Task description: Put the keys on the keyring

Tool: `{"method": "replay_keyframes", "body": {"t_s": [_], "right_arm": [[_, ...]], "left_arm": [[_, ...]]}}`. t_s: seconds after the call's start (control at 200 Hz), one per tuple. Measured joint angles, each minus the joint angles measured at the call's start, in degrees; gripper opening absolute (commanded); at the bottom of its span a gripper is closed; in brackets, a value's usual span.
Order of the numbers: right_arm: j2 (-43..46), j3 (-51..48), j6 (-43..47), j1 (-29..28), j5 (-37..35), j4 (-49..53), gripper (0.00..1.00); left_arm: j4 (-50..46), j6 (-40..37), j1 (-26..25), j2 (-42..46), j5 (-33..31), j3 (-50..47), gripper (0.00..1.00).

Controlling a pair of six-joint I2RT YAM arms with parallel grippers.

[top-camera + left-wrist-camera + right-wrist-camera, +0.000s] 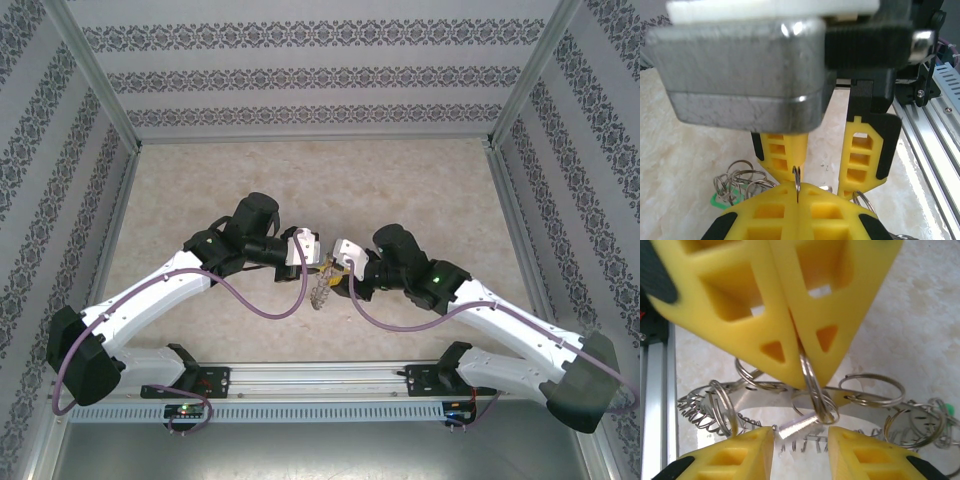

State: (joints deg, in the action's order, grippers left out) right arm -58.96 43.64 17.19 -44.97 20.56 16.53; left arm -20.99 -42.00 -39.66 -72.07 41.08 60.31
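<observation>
Step in hand, as I judge it: presenting the ring for threading, with no key picked up yet. The left gripper point(303, 250) has its jaws pressed together, clamped on a single wire loop point(797, 181) that stands on edge between the yellow fingertips point(771, 209). That loop belongs to the keyring point(320, 290), which hangs as a tangled silvery cluster just below and between the two grippers at the middle of the table point(420, 190). I cannot tell whether its lowest part touches the surface. In the left wrist view the green key point(720, 198) hangs among the loops to the left of the fingers, above the marbled top. The right gripper point(343, 252) faces the left one, its jaws apart and holding nothing. In its own wrist view the fingertips point(756, 442) sit on either side of, and below, the clamped loop. The next move calls for the right gripper to close on the hanging keyring. Count: two grippers, one keyring, one loop clamped, one key identified. The remaining loops overlap too much to number.
</observation>
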Motion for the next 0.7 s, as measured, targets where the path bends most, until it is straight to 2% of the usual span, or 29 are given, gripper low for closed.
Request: {"method": "replay_keyframes", "body": {"t_s": [0.095, 0.255, 0.475, 0.605, 0.699], "right_arm": [[0.0, -1.4, -0.9, -1.4, -2.2, -2.6, 0.41], [0.0, -4.0, -1.3, -2.2, -4.5, -7.3, 0.38], [0.2, -4.7, -1.0, -2.2, -7.3, -11.0, 0.2], [1.4, -5.6, -0.4, -2.2, -8.0, -11.6, 0.17], [2.8, -6.8, 0.0, -2.2, -8.9, -11.6, 0.05]], "left_arm": [[0.0, 0.2, -0.3, 0.0, 0.0, 0.0, 0.0], [0.5, 0.5, -0.5, 0.0, -0.3, -0.4, 0.0], [0.9, 0.9, -0.5, 0.1, -1.0, -0.5, 0.0], [1.3, 1.7, -0.5, 0.2, -1.4, -0.5, 0.0], [2.1, 2.1, -0.5, 0.2, -2.4, -0.5, 0.0]]}}
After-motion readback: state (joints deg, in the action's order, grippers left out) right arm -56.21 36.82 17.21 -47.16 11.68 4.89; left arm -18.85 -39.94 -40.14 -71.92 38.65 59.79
